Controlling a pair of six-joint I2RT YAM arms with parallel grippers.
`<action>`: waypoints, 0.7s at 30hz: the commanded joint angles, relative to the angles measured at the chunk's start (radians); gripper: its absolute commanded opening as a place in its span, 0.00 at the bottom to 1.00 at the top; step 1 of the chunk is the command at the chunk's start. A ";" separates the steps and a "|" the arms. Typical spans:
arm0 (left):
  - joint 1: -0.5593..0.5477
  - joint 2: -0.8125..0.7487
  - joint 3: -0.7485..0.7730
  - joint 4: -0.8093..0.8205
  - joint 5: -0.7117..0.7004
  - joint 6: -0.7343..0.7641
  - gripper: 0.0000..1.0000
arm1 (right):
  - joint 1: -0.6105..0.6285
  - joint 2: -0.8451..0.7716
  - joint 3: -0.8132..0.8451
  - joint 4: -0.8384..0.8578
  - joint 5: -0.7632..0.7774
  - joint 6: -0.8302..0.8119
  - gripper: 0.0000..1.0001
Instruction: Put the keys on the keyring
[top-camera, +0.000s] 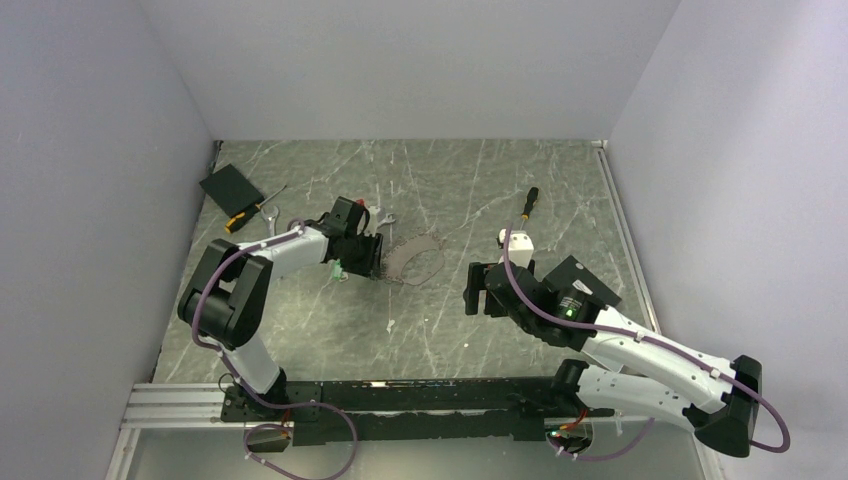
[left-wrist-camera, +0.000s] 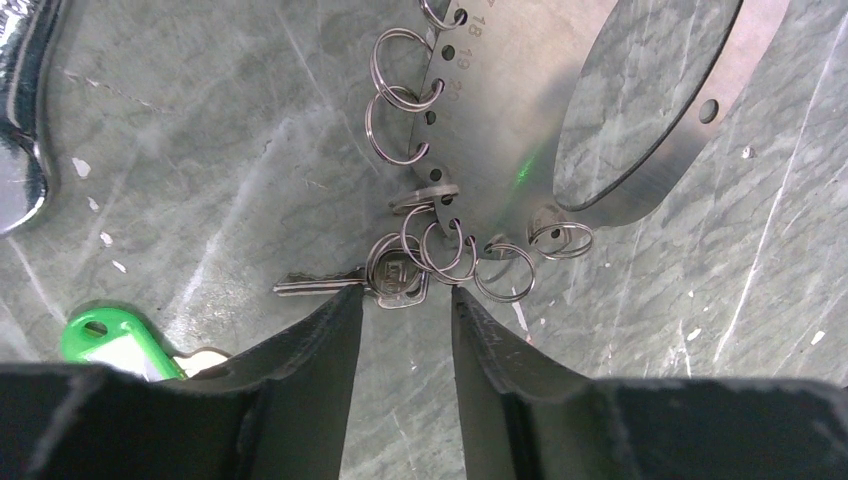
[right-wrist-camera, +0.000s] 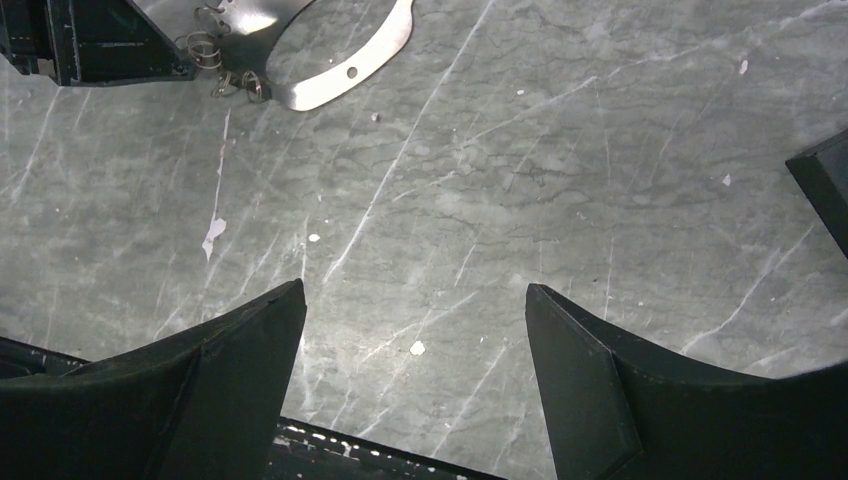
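While the left gripper hangs low over the table with its fingers partly spread and nothing between them, I judge the step in hand to be taking up the silvery key. It lies flat just past the fingertips, with its head toward the keyring and its blade pointing away.

To do this well I would come down squarely on the head, one finger on either side, and close gently. A thin flat key on a hard top is likely to skid if I nudge it first. Several split rings crowd the same spot, so I must not pinch one along with the key. One ring overlaps the key's head, but I cannot tell whether it is threaded through. The green key shows at the outer side of one finger, apart from the keyring.

Only my left wrist view shows that the keyring is a flat steel oval band with numbered holes that carry the rings. From the top camera it reads as just a grey loop. The top camera places the right gripper well apart from the work. The right wrist view shows its fingers spread wide over the table, empty, with one end of the keyring far off.
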 joint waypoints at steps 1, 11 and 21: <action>0.001 -0.054 0.001 0.035 -0.060 0.036 0.46 | -0.002 -0.013 -0.002 0.001 -0.009 0.005 0.85; -0.013 -0.030 0.004 0.050 -0.117 0.061 0.44 | -0.002 -0.015 -0.005 0.004 -0.018 0.006 0.85; -0.022 0.026 0.017 0.077 -0.124 0.057 0.38 | -0.002 -0.046 -0.015 -0.026 -0.005 0.018 0.85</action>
